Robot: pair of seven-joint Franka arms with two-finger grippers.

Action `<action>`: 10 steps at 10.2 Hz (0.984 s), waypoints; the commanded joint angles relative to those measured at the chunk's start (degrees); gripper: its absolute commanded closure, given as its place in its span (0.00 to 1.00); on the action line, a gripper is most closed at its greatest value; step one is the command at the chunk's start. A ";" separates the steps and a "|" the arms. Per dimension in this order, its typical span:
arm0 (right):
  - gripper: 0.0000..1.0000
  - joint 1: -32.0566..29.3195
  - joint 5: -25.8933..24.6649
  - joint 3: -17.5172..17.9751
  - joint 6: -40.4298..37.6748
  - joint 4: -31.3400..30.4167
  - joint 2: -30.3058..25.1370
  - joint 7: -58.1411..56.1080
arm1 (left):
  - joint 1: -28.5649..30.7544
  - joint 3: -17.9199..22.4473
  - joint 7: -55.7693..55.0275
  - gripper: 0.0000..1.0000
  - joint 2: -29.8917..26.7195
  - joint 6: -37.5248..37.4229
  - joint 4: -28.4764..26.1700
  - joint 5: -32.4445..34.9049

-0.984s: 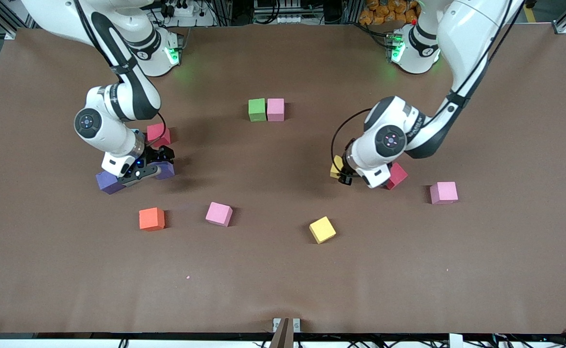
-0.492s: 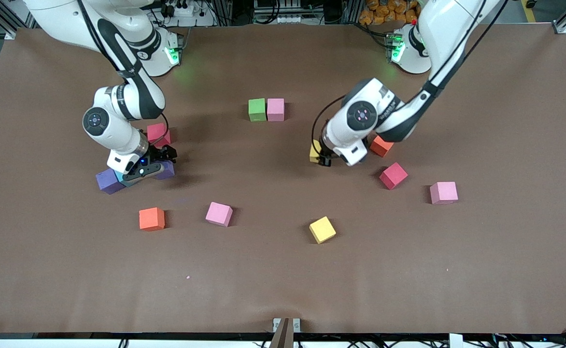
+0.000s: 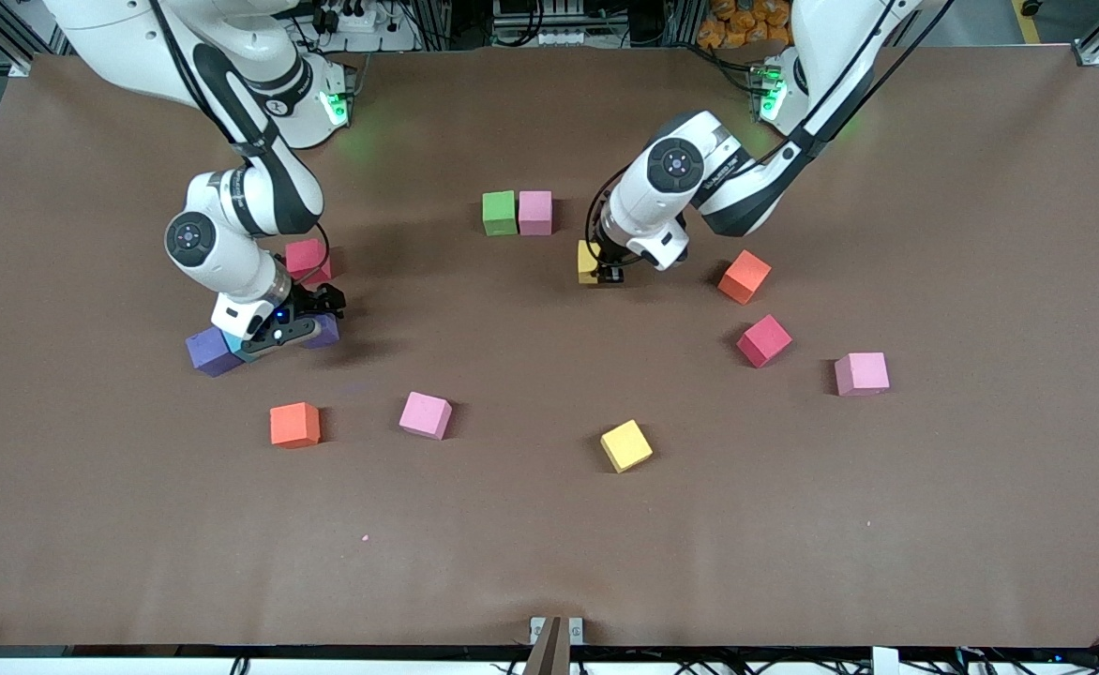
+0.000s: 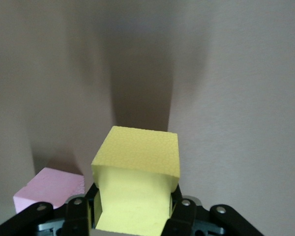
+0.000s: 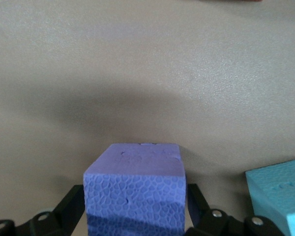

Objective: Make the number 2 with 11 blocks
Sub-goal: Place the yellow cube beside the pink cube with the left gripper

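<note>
My left gripper (image 3: 603,272) is shut on a yellow block (image 3: 588,262), which fills its fingers in the left wrist view (image 4: 136,172). It hangs just over the table beside the pink block (image 3: 535,213) that touches a green block (image 3: 499,213). My right gripper (image 3: 301,321) stands low and open, its fingers flanking a purple block (image 5: 133,189) that rests on the table. A second purple block (image 3: 209,352) lies beside it. Loose blocks: red (image 3: 305,259), orange (image 3: 294,425), pink (image 3: 425,415), yellow (image 3: 626,445), orange (image 3: 745,277), red (image 3: 763,340), pink (image 3: 861,373). No number 2 is in view.
A light blue cube (image 5: 280,196) sits right beside the purple block that stands between my right gripper's fingers. The brown table (image 3: 549,553) is bare toward the front camera.
My left arm has carried the yellow block from beside the red block toward the green and pink pair, uncovering an orange block. The right gripper barely shifted; its fingers have drawn in slightly.
</note>
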 commanded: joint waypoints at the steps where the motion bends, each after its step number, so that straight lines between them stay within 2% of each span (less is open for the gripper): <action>1: 0.27 -0.30 -0.58 0.47 1.05 0.69 1.50 1.19 | -1.38 -2.28 -6.15 1.00 -2.19 4.53 -4.10 -0.65; 3: 0.56 -0.21 -0.50 0.56 0.27 0.69 0.72 1.01 | -8.30 -2.20 -10.02 1.00 -2.10 8.92 -6.81 -0.47; 4: 0.62 -0.21 -0.50 0.65 0.18 0.77 0.45 0.84 | -8.68 -2.20 -10.13 1.00 -2.36 10.34 -8.40 -0.38; 6: 0.64 -0.21 -0.50 0.82 -1.48 1.04 -1.21 0.84 | -7.99 -2.11 -10.13 1.00 -2.45 10.79 -9.46 -0.38; 8: 0.64 -0.29 -1.98 0.91 -8.84 4.36 -2.72 -0.21 | -7.64 -2.11 -10.13 1.00 -2.81 10.79 -10.17 -0.38; 10: 0.64 -0.47 -3.04 0.91 -9.93 5.08 -2.63 -0.48 | -8.42 -2.20 -12.14 1.00 -2.89 10.88 -11.57 -0.29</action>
